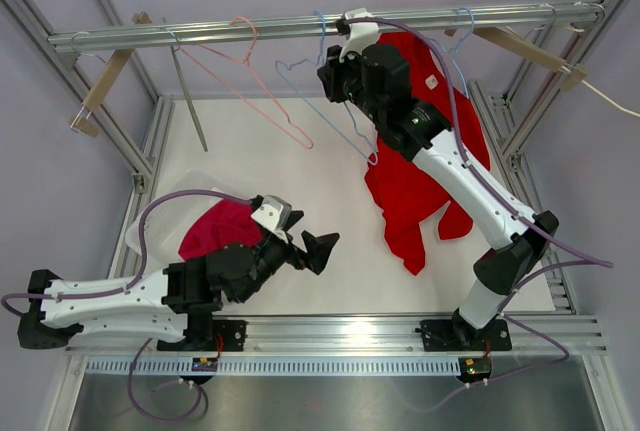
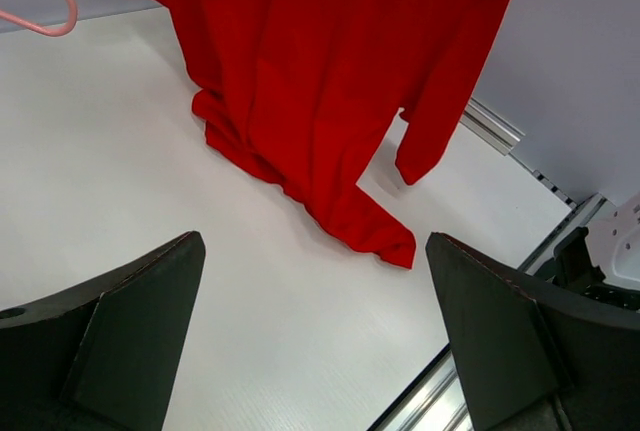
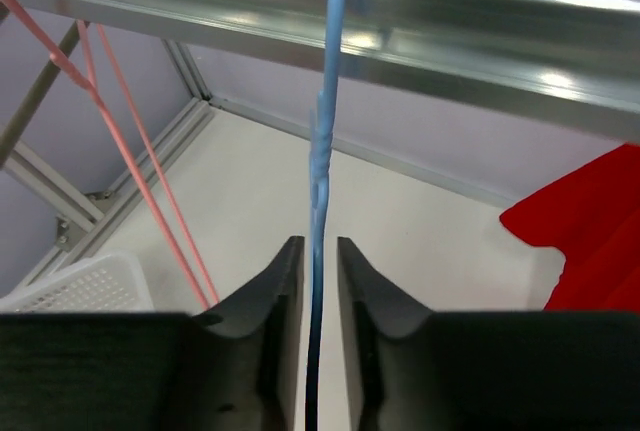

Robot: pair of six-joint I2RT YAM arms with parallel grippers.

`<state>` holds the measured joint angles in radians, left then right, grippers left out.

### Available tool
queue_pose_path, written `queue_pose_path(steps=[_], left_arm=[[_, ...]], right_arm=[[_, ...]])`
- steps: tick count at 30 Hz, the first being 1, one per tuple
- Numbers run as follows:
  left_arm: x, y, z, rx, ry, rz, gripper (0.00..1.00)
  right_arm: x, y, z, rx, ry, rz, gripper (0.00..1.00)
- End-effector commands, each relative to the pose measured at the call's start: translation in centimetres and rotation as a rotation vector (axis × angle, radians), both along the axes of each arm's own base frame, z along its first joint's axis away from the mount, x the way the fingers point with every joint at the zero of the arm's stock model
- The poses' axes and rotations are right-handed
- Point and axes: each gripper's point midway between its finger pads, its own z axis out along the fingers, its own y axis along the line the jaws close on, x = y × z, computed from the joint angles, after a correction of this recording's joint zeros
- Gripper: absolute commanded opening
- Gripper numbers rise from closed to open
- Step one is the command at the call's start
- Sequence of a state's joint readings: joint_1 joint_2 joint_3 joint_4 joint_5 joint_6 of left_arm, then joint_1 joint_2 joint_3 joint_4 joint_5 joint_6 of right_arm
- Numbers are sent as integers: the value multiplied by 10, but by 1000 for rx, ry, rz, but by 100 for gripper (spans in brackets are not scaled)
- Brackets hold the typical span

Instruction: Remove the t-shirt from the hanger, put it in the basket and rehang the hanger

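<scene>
A red t-shirt (image 1: 412, 186) hangs at the right below the rail (image 1: 200, 33), and its lower end lies crumpled on the white table. It also shows in the left wrist view (image 2: 320, 81). A second blue hook (image 1: 463, 29) shows above it. My right gripper (image 1: 335, 69) is up by the rail. Its jaws are nearly closed around the neck of a bare blue wire hanger (image 3: 322, 151), which hangs left of the shirt in the top view (image 1: 300, 87). My right gripper (image 3: 320, 243) touches no cloth. My left gripper (image 1: 312, 249) is well above the table, wide open and empty, and points at the shirt (image 2: 312, 241).
A pink hanger (image 1: 250, 71) and a grey rod (image 1: 190, 101) hang from the rail further left. A white basket (image 1: 160, 221) holding dark red cloth (image 1: 215, 226) sits at the near left by my left arm. Metal frame posts border the table.
</scene>
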<state>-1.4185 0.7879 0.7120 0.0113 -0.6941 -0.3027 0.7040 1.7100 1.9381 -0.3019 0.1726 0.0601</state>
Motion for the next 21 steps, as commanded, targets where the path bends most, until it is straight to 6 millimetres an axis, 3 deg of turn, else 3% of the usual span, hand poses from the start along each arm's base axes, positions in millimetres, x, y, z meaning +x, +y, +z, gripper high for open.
queue_pose_path(steps=[1,3,8,10,12,18,21], left_arm=[[-3,-9,11,-42,-29,-29,99],[-2,-8,10,-34,-40,-27,99],[-4,-9,3,-5,-50,-52,99],[-6,-7,2,7,-63,-65,99],[-7,-6,0,23,-76,-76,99],[-12,7,-3,1,-106,-101,99],[-15,15,-6,-18,-113,-112,99]], right_arm=[[-25,-20,30,52,-31,2,33],[-34,-29,36,67,-36,-8,38],[-56,-50,46,54,-51,-6,60],[-66,-69,53,68,-61,-15,60],[-62,-97,54,86,-53,-40,58],[-35,-178,46,98,-9,-235,40],[-32,-208,47,83,-29,-308,39]])
